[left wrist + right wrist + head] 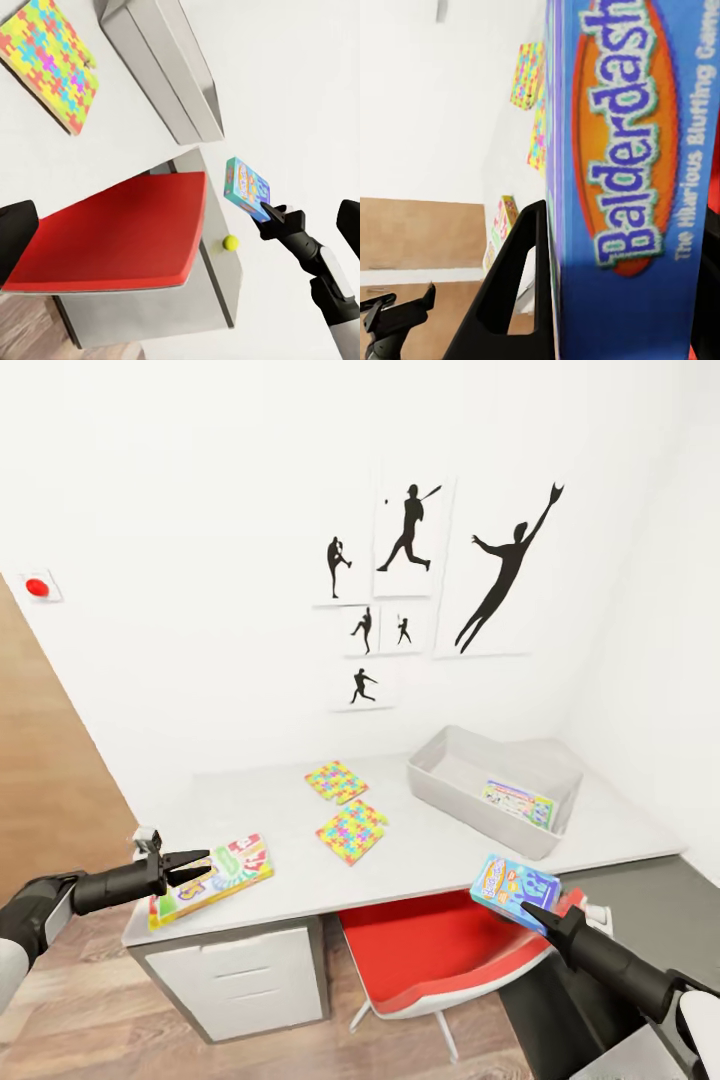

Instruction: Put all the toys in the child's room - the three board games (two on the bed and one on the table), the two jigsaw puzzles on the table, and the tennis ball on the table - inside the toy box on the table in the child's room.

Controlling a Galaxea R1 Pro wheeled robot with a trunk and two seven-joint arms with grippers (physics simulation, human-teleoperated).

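While my right hand [540, 913] clamps the small blue printed "Balderdash" game box [513, 887] above the pale grey tabletop's [440, 850] front edge, long axis slanting toward the light grey plastic toy box [470, 800], my left hand [190, 867] hovers wide open over the yellow-green-red game box [225, 875]. The green-and-white game box [518, 803] is already inside. Two multicoloured puzzle squares [337, 781] and the yellow-green ball [230, 242] remain out, I judge.
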